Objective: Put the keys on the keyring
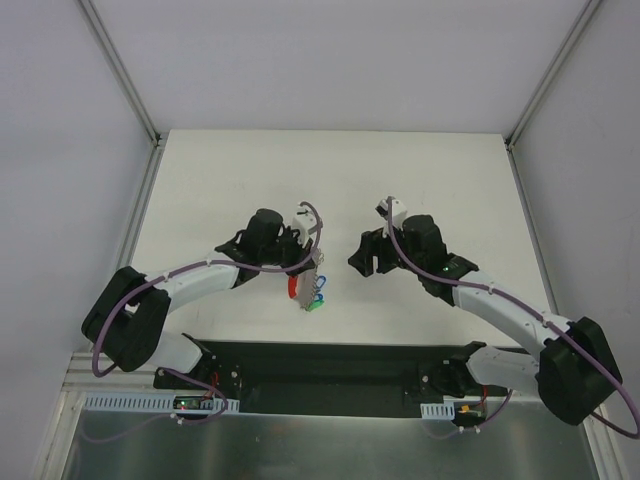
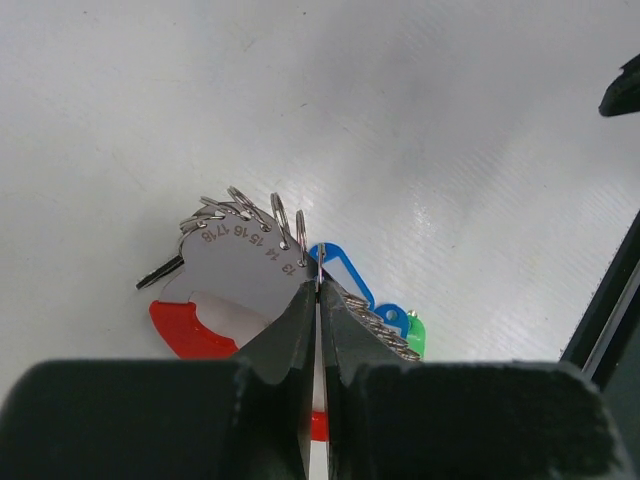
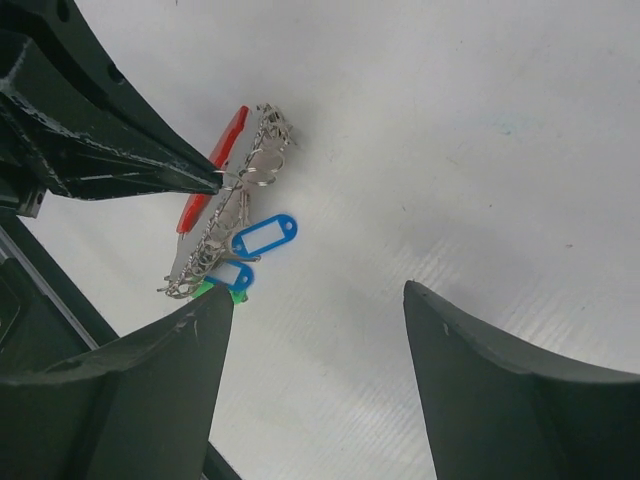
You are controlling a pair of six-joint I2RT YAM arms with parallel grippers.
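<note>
The keyring (image 2: 245, 262) is a grey numbered plate with a row of thin metal rings and a red loop band (image 2: 185, 330). It hangs just above the white table. My left gripper (image 2: 319, 285) is shut on one thin ring at the plate's edge. Keys with blue heads (image 2: 345, 275) and a green head (image 2: 416, 335) hang beside the plate, and a dark key (image 2: 160, 270) sticks out on its other side. From the right wrist the keyring (image 3: 235, 205) and a blue key (image 3: 265, 237) show at upper left. My right gripper (image 3: 318, 295) is open and empty, a little to the right of the bundle (image 1: 312, 290).
The white table (image 1: 250, 170) spreads behind and to both sides of the arms. A black base strip (image 1: 330, 370) runs along the near edge. Grey walls with metal frame posts (image 1: 125, 75) enclose the back and sides.
</note>
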